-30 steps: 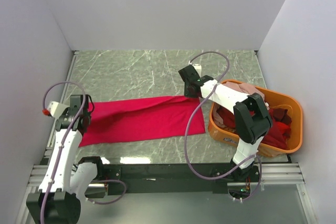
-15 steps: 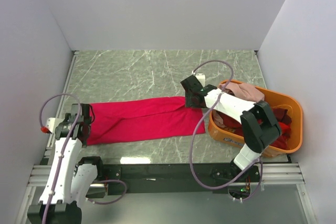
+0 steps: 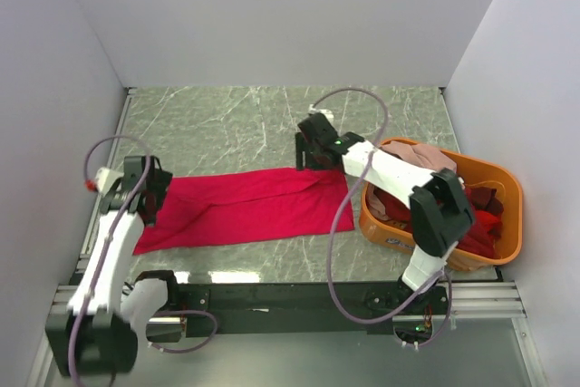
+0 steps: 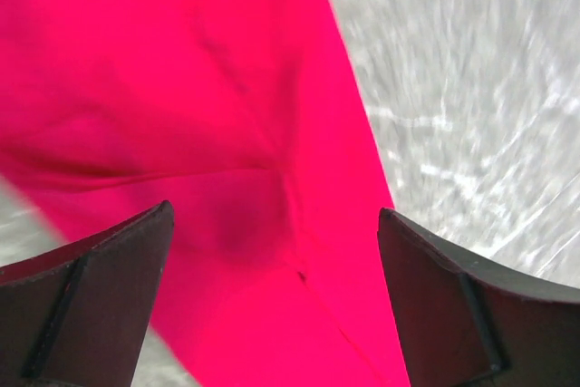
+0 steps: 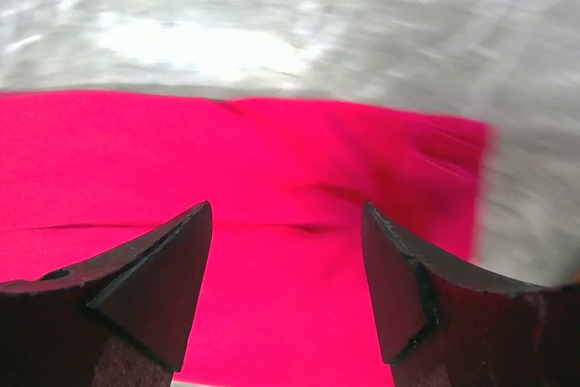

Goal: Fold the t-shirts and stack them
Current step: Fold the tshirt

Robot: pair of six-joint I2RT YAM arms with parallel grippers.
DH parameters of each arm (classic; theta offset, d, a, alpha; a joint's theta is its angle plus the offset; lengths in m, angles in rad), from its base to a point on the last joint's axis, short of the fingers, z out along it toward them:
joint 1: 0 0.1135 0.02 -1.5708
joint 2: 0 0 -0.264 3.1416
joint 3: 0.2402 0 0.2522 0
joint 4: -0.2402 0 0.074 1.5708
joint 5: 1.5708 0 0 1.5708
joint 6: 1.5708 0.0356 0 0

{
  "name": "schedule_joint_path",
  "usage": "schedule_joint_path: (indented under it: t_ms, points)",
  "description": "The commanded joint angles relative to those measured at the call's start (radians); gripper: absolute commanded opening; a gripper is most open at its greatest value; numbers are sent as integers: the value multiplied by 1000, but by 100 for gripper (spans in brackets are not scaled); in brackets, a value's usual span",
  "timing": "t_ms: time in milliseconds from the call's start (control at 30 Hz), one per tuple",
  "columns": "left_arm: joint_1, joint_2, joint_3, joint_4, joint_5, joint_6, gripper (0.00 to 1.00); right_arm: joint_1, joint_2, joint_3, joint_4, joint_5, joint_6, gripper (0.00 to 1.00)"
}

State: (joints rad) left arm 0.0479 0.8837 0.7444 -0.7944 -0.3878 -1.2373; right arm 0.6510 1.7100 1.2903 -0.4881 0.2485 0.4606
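Note crimson-pink t-shirt spread flat as a long band on marble-look table, running from the 9 o'clock side to just past centre. Log left gripper with jaws wide apart, holding nothing, over the band's 9 o'clock end; right gripper likewise spread and empty above its 3 o'clock end. Mark orange basket at 3 o'clock, just beside the band, with dark red t-shirt and pale pink t-shirt heaped inside.
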Motion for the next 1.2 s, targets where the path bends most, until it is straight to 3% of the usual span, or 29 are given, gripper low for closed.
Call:
schedule_joint_path:
  t_ms: [0, 267, 633, 967, 1167]
  points:
    - [-3, 171, -5, 260, 191, 134, 100, 35, 88, 90, 25, -113, -34, 73]
    - [12, 493, -14, 343, 173, 154, 99, 10, 200, 58, -26, -80, 9, 73]
    - [127, 554, -43, 264, 20, 147, 100, -119, 123, -10, -122, 84, 84, 74]
    - [133, 555, -25, 284, 49, 171, 99, -73, 62, 20, 9, -128, -26, 74]
    - [133, 597, -13, 288, 53, 173, 99, -65, 151, 43, 63, -242, -17, 74]
